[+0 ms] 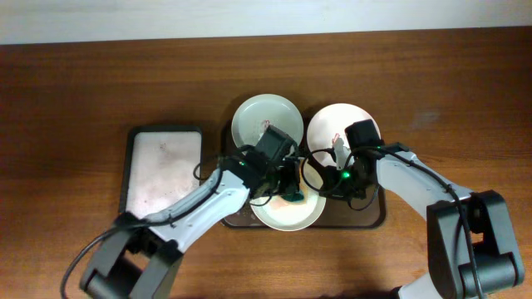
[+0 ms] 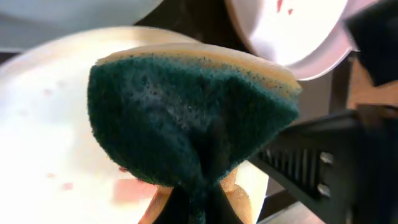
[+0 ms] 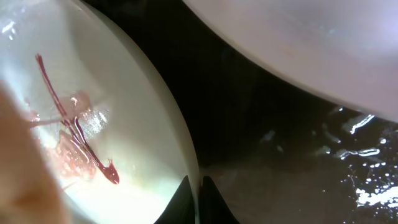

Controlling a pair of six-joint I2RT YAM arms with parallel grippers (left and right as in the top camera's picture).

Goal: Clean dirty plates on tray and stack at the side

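Observation:
Three plates lie on the dark wet tray [image 1: 371, 218]: a pale green plate [image 1: 264, 116] at the back left, a white plate [image 1: 332, 126] with a red smear at the back right, and a front plate [image 1: 287, 214]. My left gripper [image 1: 288, 188] is shut on a green and yellow sponge [image 2: 186, 112] and holds it over the front plate [image 2: 43, 124], which has faint pink smears. My right gripper [image 3: 199, 190] is shut on the front plate's rim [image 3: 186, 155], and red sauce streaks show inside this plate. In the overhead view the right gripper [image 1: 332, 179] sits between the front and white plates.
A smaller white-lined sponge tray [image 1: 164, 166] lies left of the dark tray. Bare wooden table [image 1: 83, 83] surrounds both trays. The white plate's edge [image 3: 311, 50] lies close behind my right gripper. The tray floor [image 3: 298, 180] is wet and shiny.

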